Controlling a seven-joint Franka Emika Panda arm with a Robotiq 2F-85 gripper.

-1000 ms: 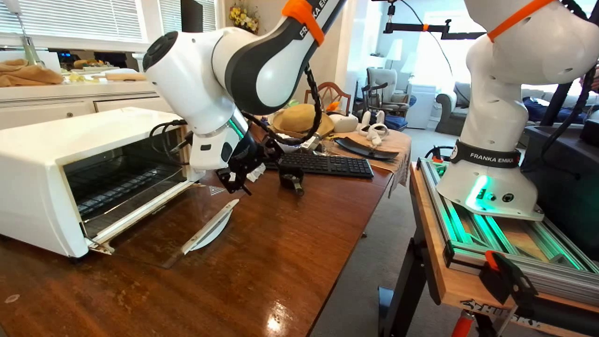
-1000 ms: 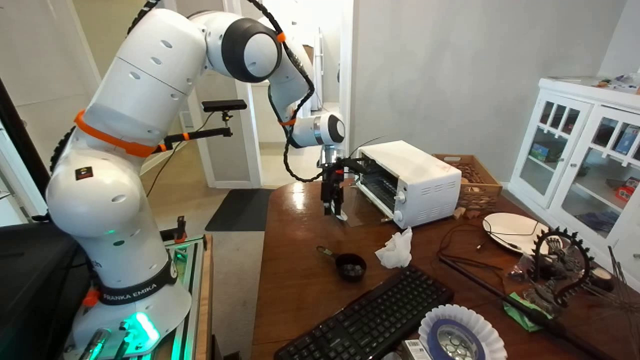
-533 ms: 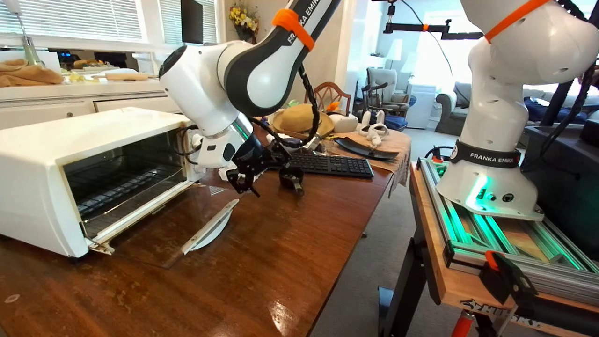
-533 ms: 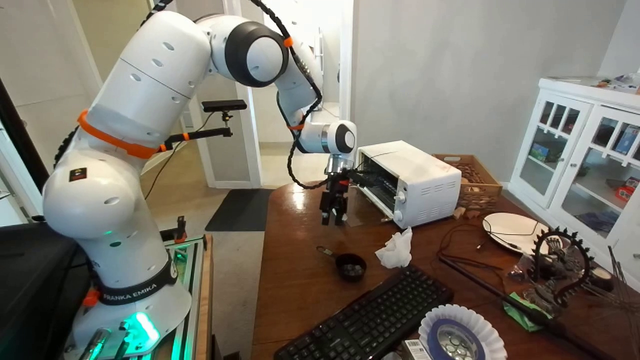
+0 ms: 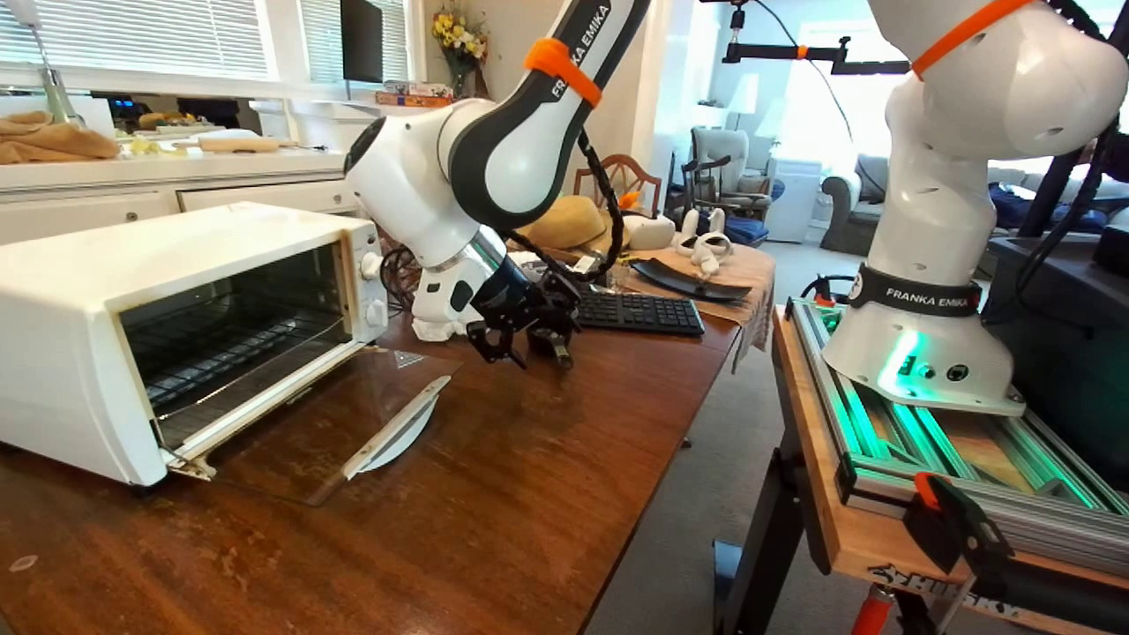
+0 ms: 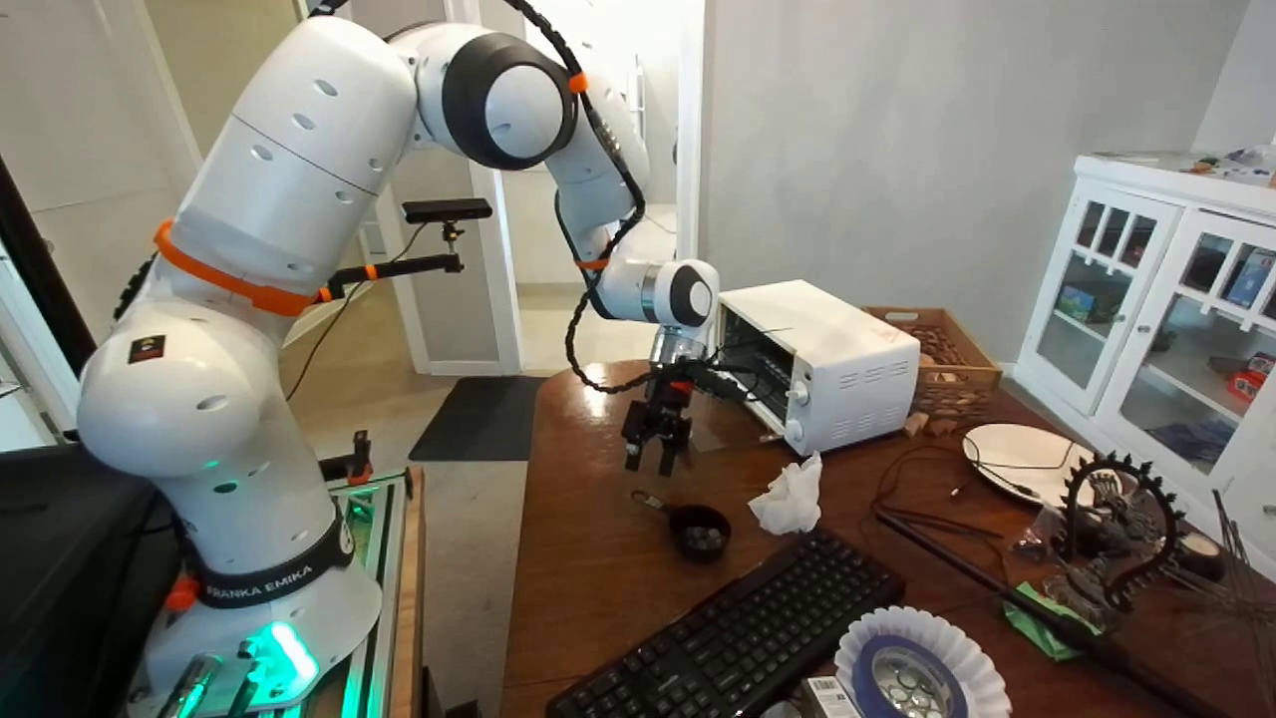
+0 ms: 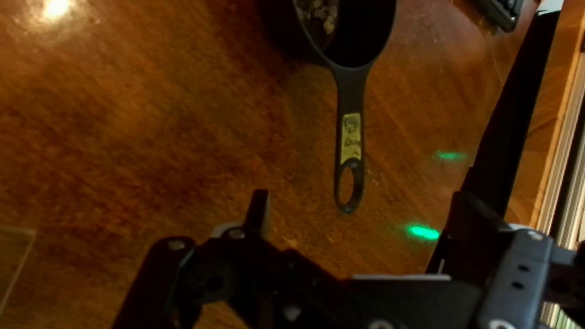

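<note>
My gripper [image 7: 361,193] stands open with nothing between its fingers, which are spread wide in the wrist view. Nearest to it is a small black measuring cup [image 6: 700,534] on the brown wooden table, with a yellow label on its handle [image 7: 350,100] and pale lumps inside. In the wrist view the handle's looped end points between the fingertips, apart from both. An exterior view has the gripper [image 6: 650,465] above the table, just beyond the handle's end. From the opposite side, the gripper [image 5: 506,349] partly overlaps the cup [image 5: 554,342].
A white toaster oven [image 6: 827,349] stands behind the gripper, its glass door lowered, the door handle [image 5: 397,428] out over the table. Close to the cup are a crumpled white tissue [image 6: 791,497] and a black keyboard [image 6: 758,623]. A white plate [image 6: 1017,461] lies farther off.
The arm has swung away from the oven's door side toward the cup, and the gripper has come lower. It has also turned, so its fingers now show apart. The cup has not moved.
</note>
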